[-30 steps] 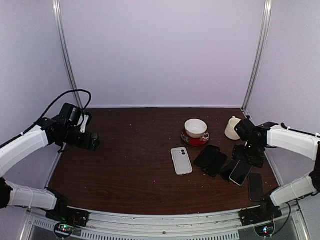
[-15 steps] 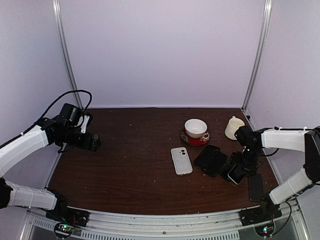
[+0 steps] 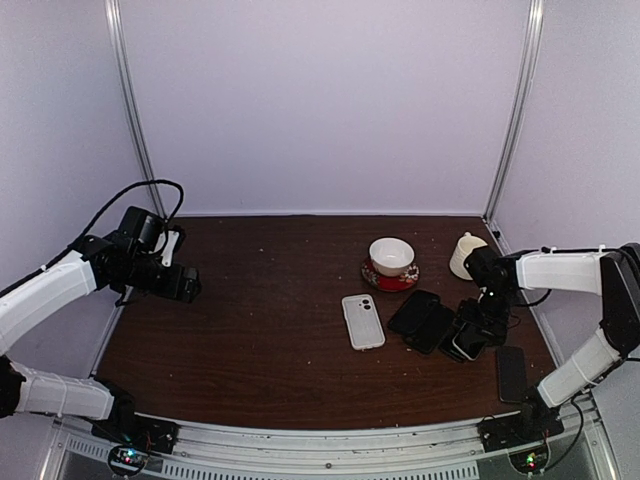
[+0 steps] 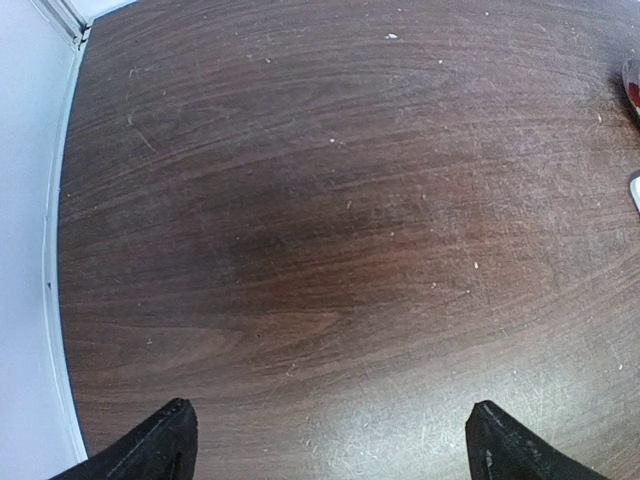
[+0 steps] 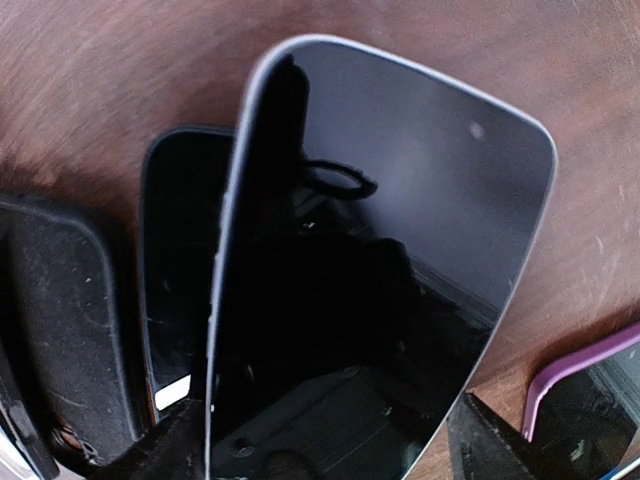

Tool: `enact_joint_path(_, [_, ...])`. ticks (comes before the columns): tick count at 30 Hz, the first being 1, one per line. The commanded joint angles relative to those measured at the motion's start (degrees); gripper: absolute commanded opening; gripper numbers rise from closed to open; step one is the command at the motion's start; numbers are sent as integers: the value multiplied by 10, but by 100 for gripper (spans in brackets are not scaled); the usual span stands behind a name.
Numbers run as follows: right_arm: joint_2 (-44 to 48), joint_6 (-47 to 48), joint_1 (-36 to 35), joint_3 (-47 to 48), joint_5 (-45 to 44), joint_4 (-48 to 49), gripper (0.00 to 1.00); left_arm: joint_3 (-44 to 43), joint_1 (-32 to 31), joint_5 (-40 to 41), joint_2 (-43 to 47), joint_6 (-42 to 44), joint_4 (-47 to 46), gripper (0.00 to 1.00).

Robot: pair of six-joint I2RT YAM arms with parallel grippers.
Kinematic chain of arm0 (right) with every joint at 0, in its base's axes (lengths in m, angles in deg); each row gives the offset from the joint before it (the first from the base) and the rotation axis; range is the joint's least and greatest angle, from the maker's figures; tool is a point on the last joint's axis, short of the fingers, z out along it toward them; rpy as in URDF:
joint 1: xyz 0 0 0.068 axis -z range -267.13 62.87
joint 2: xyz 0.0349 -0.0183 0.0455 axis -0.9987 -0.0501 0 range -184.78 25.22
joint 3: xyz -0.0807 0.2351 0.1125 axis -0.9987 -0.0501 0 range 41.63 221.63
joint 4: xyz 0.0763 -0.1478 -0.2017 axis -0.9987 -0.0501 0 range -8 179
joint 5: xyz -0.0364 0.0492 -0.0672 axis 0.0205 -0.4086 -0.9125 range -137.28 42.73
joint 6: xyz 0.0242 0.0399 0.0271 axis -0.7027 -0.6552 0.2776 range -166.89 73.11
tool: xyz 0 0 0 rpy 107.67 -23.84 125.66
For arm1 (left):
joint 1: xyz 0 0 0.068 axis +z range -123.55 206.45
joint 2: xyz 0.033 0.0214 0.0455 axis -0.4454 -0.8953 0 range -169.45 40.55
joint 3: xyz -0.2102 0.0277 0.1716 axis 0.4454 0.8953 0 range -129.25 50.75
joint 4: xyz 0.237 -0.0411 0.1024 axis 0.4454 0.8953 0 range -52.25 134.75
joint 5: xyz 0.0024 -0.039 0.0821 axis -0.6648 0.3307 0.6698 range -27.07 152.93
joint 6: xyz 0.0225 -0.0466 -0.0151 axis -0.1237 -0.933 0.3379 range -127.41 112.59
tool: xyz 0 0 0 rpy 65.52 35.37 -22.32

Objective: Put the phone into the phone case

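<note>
In the top view, your left gripper (image 3: 186,284) hangs over the left edge of the table (image 3: 260,330), well apart from everything else. Your right gripper (image 3: 470,332) is down among the cluster of dark handsets at the right. The phone (image 3: 466,346) lies directly beneath it, tilted. The white phone case (image 3: 362,321) lies flat near the centre, left of that cluster and apart from it. Behind the case, a white bowl (image 3: 391,253) sits on a red saucer (image 3: 388,280), and a white cup (image 3: 463,256) stands near the right wall. One more dark handset (image 3: 511,372) lies alone at the lower right.

In the left wrist view, your fingertips (image 4: 160,448) sit in the two bottom corners, spread wide with only bare wood between them, so this claw holds nothing.

In the right wrist view, the phone fills the middle of the frame. Its screen is dark and its silver left edge is raised toward you. One finger (image 5: 165,445) is at the lower left and the other at the lower right, flanking the phone's near end. You cannot tell whether they are pressing on it. A purple-rimmed handset (image 5: 585,395) shows in the lower right corner.
</note>
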Motion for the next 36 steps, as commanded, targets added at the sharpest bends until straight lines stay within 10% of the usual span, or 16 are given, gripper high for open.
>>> enact_joint_path(1, [0,19,-12,-9,-23,-33,75,-14,4,-2,10,4,-7,98])
enact_joint_path(10, [49,24,-62,-3,-33,-71,71,-14,4,1,13,5,-5,97])
enact_joint_path(15, [68,32,-61,0,-51,-96,88,-14,4,-2,10,4,-5,97])
enact_joint_path(36, [-44,194,115,48,51,-3,99,-11,4,1,11,6,-6,98])
